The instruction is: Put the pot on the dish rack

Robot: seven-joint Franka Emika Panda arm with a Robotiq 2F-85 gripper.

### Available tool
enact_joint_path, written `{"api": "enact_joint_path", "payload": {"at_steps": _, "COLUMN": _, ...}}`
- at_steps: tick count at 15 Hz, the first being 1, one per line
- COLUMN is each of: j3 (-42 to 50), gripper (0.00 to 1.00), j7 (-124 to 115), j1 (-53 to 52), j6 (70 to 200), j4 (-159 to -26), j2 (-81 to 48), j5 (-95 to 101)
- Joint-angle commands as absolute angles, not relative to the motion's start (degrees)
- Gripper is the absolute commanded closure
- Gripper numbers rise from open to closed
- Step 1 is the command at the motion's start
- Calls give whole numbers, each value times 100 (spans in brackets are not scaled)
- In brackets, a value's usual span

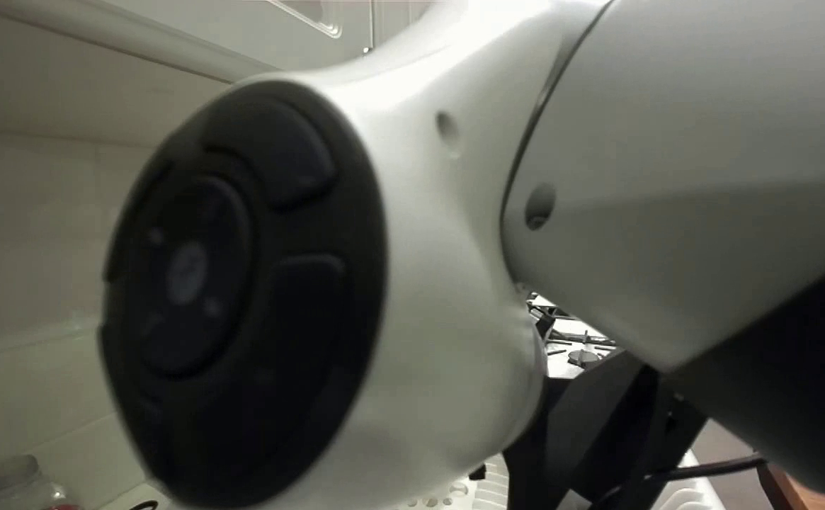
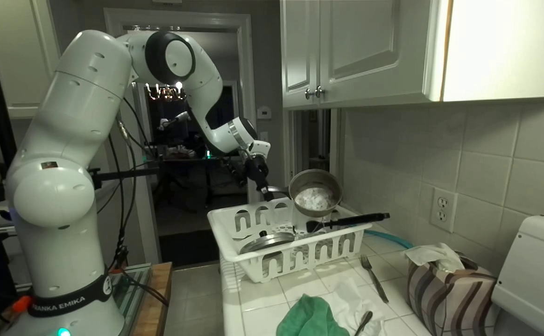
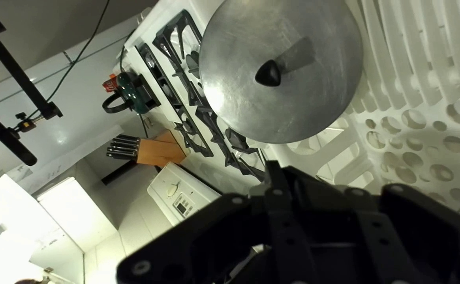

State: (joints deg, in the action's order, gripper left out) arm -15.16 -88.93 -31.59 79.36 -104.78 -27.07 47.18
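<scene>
Well, the dish rack (image 2: 328, 238) stands on a tiled kitchen counter (image 2: 264, 296).

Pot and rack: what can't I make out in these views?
Underside of the pot: turned away in an exterior view, so contact with the dish rack is unclear.
Pale patch inside it: too indistinct there to identify.
Much of the dish rack: behind the robot arm in an exterior view.
Lid: cropped by the wrist view's top edge.
Wrist view's lower right: blocked by gripper.

I see a white tile counter (image 2: 262, 298). On it sit the dish rack (image 2: 309, 243), a green cloth (image 2: 311, 317), a striped bag (image 2: 449, 294), and a fork (image 2: 375, 280) between rack and bag.
</scene>
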Motion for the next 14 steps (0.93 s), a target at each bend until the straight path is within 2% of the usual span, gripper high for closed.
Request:
{"api": "enact_joint_path", "payload": {"at_steps": 1, "j3": -1666, "gripper": 99, "j7": -9113, "j1": -3077, "j6": 8539, "j4": -11115, "j2": -2262, "j5": 4832}}
{"api": "enact_joint_path", "payload": {"at_steps": 7, "j3": -1728, "gripper": 99, "j7": -9377, "j1": -3083, "j6": 9465, "j4": -11641, "j2": -2016, "j5": 5060}}
{"api": "enact_joint_path", "payload": {"at_steps": 14, "j3": -1920, "gripper": 99, "j7": -10016, "j1": -3136, "j6": 9723, "j4": -12150, "j2": -1807, "j5": 4680}}
